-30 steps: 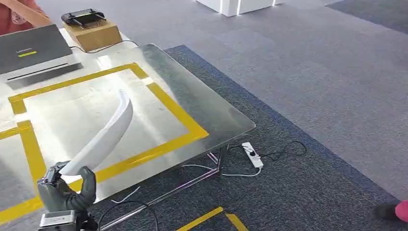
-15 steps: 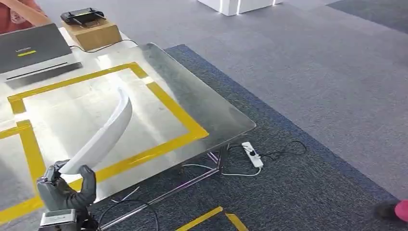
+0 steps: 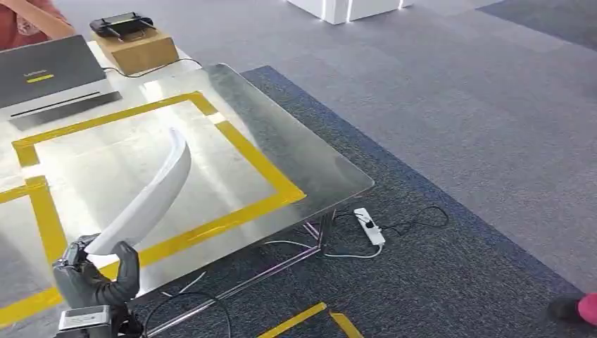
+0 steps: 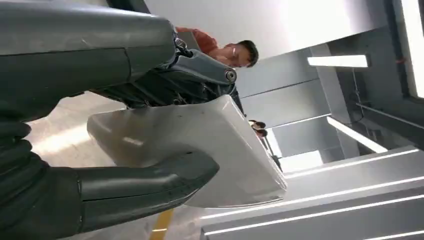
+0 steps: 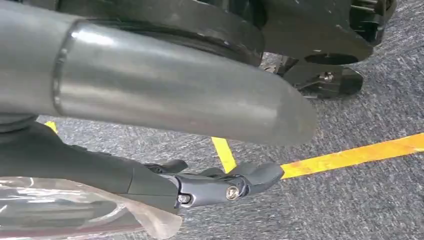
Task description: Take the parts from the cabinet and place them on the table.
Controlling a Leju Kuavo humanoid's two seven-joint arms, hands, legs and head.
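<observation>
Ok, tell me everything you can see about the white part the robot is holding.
The white part is a long, thin, curved panel, smooth and slightly glossy, plastic by the look of it, with no visible markings. The left hand grips its lower end, thumb on one face and fingers on the other. It slants up and away from the hand over the yellow-taped steel table, its curved tip highest. Only the hand visibly touches it; it seems clear of the tabletop.

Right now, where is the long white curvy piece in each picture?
Head view: white curved part at lower left, over the metal table, its near end held by the left robot hand.
Left wrist view: it sits mid-picture, in the same hand.
Right wrist view: not in it.
Shared landmark: yellow tape.
</observation>
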